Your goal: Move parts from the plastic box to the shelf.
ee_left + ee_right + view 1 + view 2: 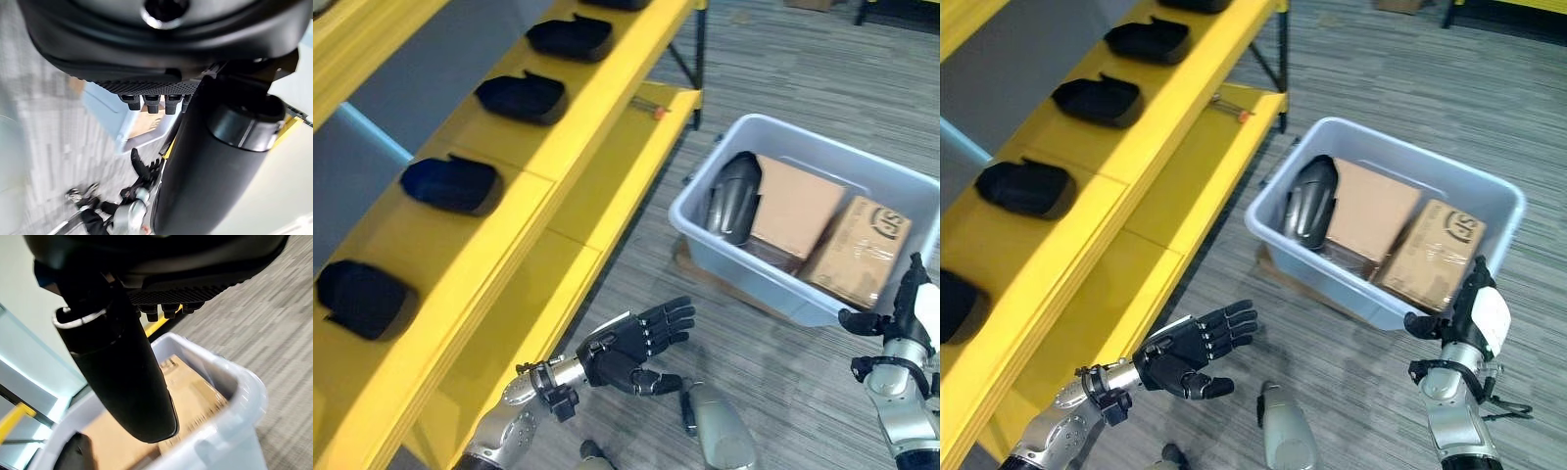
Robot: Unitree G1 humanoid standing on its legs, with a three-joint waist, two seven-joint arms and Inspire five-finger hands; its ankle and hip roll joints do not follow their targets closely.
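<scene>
Right of centre, the grey plastic box (697,217) sits on the carpet, holding a dark grey part (734,199) at its left end beside two cardboard cartons (825,228). Left hand (628,349), lower centre, fingers straight and apart, empty, well apart from the part. Right hand (1459,315), lower right, fingers straight, empty, just beside the box's near wall. Yellow shelf (538,186), upper left, carries black parts (521,98) in a row.

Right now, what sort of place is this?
Probably a warehouse or workshop parts area: a yellow shelf lined with black parts, a grey plastic box holding cardboard cartons, grey carpeted floor.
</scene>
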